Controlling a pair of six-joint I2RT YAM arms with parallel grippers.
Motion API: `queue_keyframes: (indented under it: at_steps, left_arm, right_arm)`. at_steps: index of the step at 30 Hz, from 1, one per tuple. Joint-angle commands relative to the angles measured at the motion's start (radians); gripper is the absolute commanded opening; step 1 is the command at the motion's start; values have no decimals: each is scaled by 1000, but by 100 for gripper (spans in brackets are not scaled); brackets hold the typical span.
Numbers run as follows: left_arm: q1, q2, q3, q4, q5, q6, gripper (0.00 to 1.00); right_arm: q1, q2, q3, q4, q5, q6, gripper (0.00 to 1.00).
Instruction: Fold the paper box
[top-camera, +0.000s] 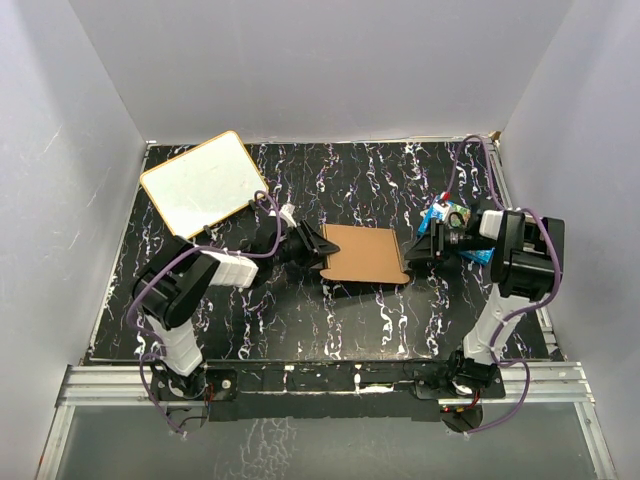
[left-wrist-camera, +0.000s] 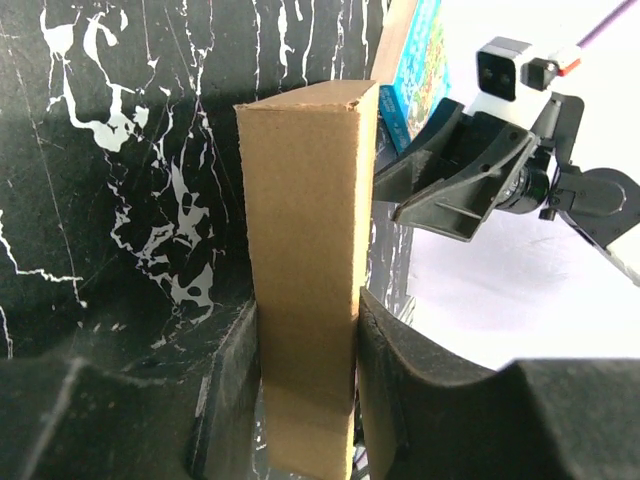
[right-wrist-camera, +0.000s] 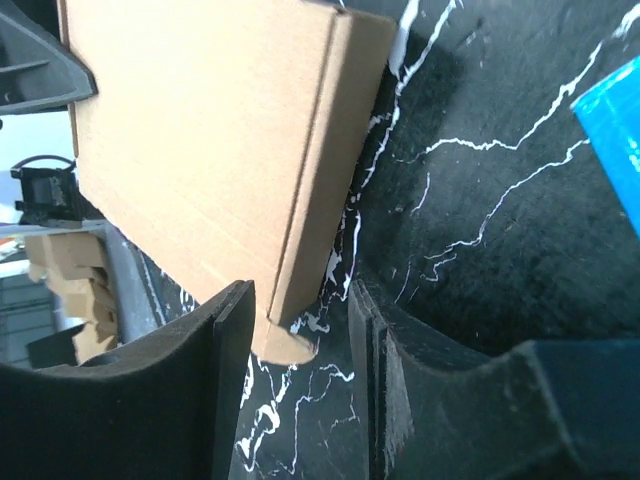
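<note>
Paper box (top-camera: 365, 253) | left end effector (left-wrist-camera: 308, 312) pinching it | blue box (top-camera: 447, 214) half hidden

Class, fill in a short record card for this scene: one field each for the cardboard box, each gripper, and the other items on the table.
box: plain brown cardboard paper box, centre, between the two grippers
left gripper: shut on the box's left edge
right gripper: open, fingers astride the box's right corner
others: white board with orange rim, far left; blue printed box, behind the right gripper
</note>
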Motion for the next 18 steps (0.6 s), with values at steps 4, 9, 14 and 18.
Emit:
queue_keyframes:
  at_steps: [4, 9, 14, 18]
  left_arm:
    - [9, -133, 2, -97, -31, -84, 17]
    - [15, -191, 56, -261, -56, -144, 14]
    - [18, -221, 134, -463, -92, -220, 13]
    - [23, -219, 157, -496, -67, -318, 13]
  right_arm:
    - [-38, -232, 87, -104, -95, -227, 51]
    - [-33, -357, 143, -241, -173, -497, 92]
    - [10, -499, 82, -193, -239, -668, 99]
    - [178, -552, 81, -155, -69, -710, 99]
